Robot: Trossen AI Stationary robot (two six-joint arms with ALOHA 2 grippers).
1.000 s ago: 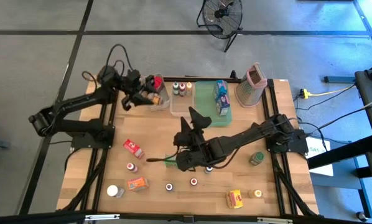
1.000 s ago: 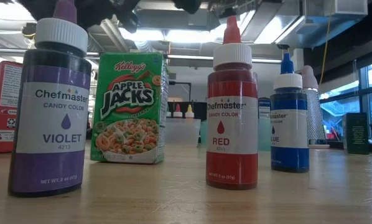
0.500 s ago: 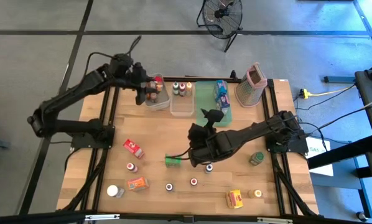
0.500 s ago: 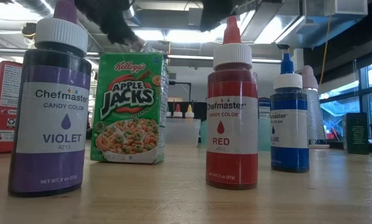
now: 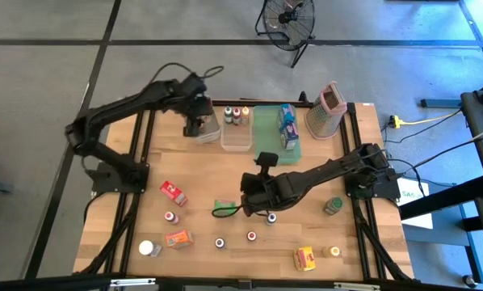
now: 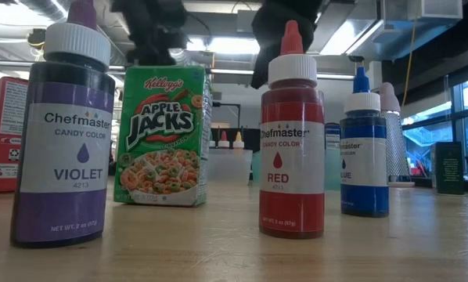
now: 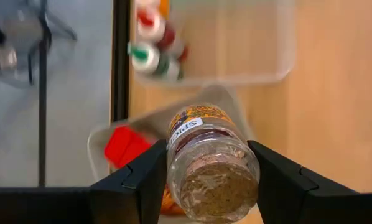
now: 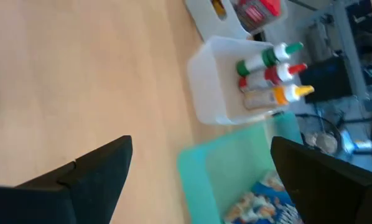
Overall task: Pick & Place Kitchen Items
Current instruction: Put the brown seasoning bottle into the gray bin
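My left gripper (image 5: pixel 197 121) is at the far left of the table, over a clear bin (image 5: pixel 207 134), shut on a clear spice jar (image 7: pixel 206 155) with an orange label. A red item (image 7: pixel 125 146) lies in that bin. My right gripper (image 5: pixel 246 197) hangs open over the middle of the table, just right of a green Apple Jacks box (image 5: pixel 224 208) that stands on the wood; nothing is between its fingers (image 8: pixel 201 142). Violet (image 6: pixel 62 133), red (image 6: pixel 292 133) and blue (image 6: pixel 365 149) colour bottles stand upright near the front. My left gripper pinches the jar's clear body (image 7: pixel 173 162) between its two fingers, near the jar's bottom end. The fingers slant down from above. The jar is lifted clear above the bin, tipped with its bottom toward the wrist and its labelled end pointing down.
A second clear bin (image 5: pixel 236 136) holds squeeze bottles (image 8: pixel 270 65). A green tray (image 5: pixel 272 137) carries a blue box (image 5: pixel 287 125), with a metal grater (image 5: pixel 328 109) beside it. A red box (image 5: pixel 174 191), orange packet (image 5: pixel 178 238), yellow box (image 5: pixel 305 258) and small jars stand on the near half.
My left gripper has swung toward the table's right with the jar, coming over the far-left bin, and tipped from nearly level to pointing down. My right gripper has turned downward and sunk toward the table beside the green box.
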